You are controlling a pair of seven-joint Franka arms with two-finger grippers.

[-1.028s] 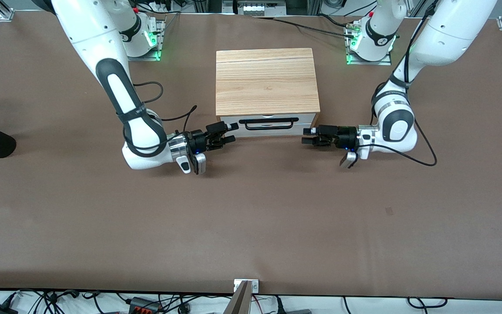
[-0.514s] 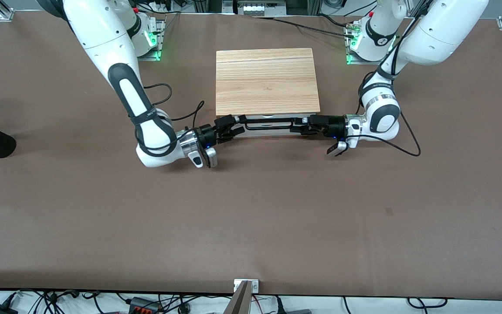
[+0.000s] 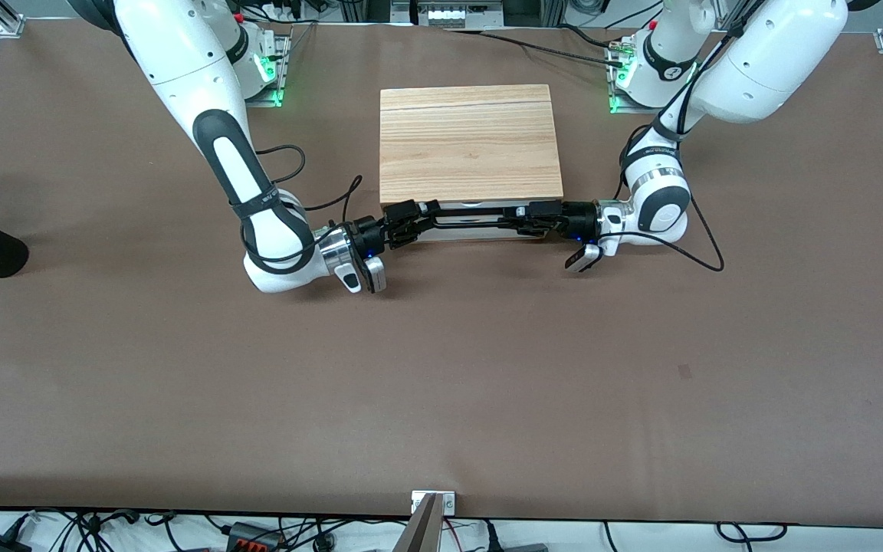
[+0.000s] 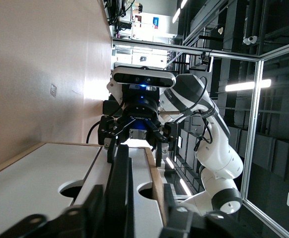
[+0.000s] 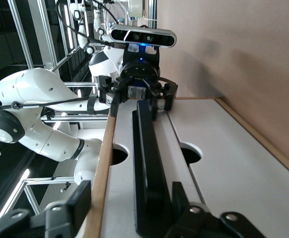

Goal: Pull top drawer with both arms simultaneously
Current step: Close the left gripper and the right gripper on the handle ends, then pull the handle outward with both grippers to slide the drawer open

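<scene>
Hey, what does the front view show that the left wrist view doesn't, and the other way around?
Only the front view shows the cabinet's light-wood top, the brown table and both arms' bases. It also shows the left gripper and the right gripper at the two ends of the handle.

Only the left wrist view shows the half-round notches in the white drawer fronts and the room's frames and lights.

Both show the black bar handle of the top drawer, with the right gripper at one end.
</scene>
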